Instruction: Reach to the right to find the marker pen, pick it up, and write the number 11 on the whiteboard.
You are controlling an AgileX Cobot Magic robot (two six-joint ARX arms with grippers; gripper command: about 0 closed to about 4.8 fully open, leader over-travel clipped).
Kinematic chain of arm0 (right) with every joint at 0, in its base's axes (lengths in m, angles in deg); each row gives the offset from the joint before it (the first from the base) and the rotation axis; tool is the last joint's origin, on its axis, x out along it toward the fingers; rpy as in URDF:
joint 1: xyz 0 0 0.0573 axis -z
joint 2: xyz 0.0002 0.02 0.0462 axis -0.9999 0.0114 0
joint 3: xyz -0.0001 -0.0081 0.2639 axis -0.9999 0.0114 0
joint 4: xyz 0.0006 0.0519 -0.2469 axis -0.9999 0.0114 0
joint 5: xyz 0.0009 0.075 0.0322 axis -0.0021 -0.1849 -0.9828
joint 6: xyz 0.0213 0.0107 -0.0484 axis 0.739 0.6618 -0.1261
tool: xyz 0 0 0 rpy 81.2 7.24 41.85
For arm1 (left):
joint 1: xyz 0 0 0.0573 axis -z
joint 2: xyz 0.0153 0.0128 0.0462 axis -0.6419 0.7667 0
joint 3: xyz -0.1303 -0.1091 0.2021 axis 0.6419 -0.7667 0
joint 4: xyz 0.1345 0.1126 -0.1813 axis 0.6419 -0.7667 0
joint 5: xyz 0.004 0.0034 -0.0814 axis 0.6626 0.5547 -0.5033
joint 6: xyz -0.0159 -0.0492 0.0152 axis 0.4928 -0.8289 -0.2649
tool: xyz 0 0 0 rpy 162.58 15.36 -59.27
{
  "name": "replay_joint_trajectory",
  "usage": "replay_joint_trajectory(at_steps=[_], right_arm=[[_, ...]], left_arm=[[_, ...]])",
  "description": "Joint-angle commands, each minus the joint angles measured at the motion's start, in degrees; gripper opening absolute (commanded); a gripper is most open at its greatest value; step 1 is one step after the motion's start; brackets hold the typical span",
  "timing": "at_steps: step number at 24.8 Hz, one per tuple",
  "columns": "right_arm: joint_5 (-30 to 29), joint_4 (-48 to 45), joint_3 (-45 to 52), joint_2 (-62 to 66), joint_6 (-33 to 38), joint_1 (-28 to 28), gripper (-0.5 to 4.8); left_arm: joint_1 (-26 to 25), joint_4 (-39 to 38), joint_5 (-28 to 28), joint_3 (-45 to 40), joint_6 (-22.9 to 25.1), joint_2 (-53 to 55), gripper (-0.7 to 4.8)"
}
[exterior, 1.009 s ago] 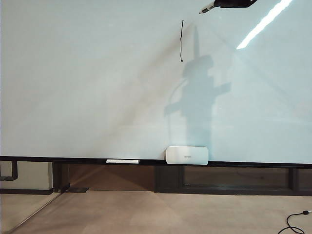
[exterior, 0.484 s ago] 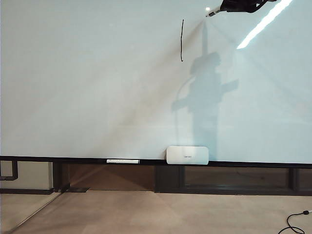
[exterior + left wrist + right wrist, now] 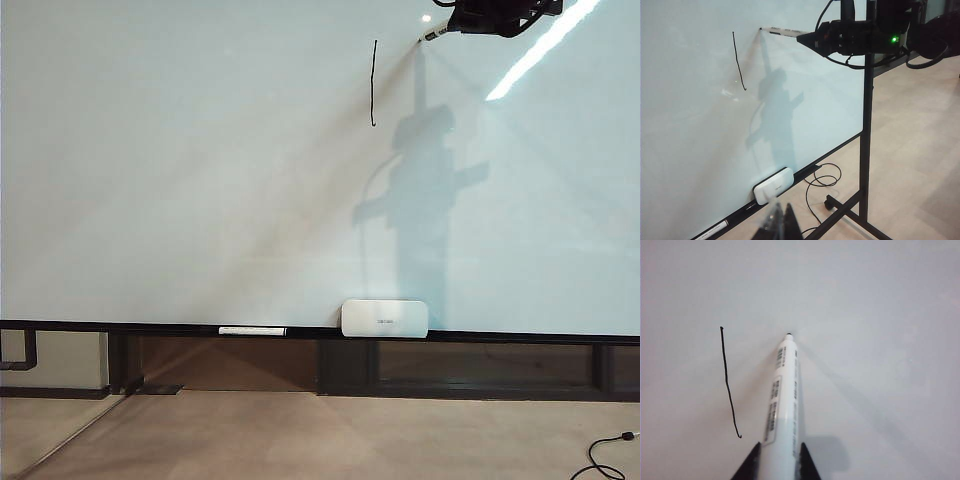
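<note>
Right wrist view: right gripper [image 3: 780, 465] clamps the marker pen [image 3: 782, 405] by the rear barrel, tip forward at the whiteboard [image 3: 880, 315], beside the first stroke [image 3: 729, 385]. Pen likely light, stiff, slick plastic; a mid-barrel grip resists slipping. Left gripper [image 3: 779, 225] is raised, jaws apparently together, holding nothing, well apart from the pen.

One black "1" stroke [image 3: 373, 84] on whiteboard [image 3: 180, 180]; pen print illegible.
</note>
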Motion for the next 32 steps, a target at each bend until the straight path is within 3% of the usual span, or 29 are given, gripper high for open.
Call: replay_joint_trajectory(at_steps=[1,14,20,32], right_arm=[[-0.2,-1.5,-0.4,0.1,0.2,0.0,-0.01],[0.5,5.0,0.9,0.6,0.0,0.0,-0.01],[0.9,4.8,5.7,1.3,0.0,0.0,-0.01],[1.2,1.2,6.1,2.3,0.0,-0.4,-0.02]], left_arm=[[0.0,0.8,-1.3,0.3,0.2,-0.1,-0.05],[0.0,-0.1,-1.8,0.3,-0.5,-0.2,-0.05],[0.0,-0.1,-1.8,0.3,-0.3,-0.2,-0.05],[0.0,-0.2,-1.8,0.3,-0.5,-0.2,-0.05]])
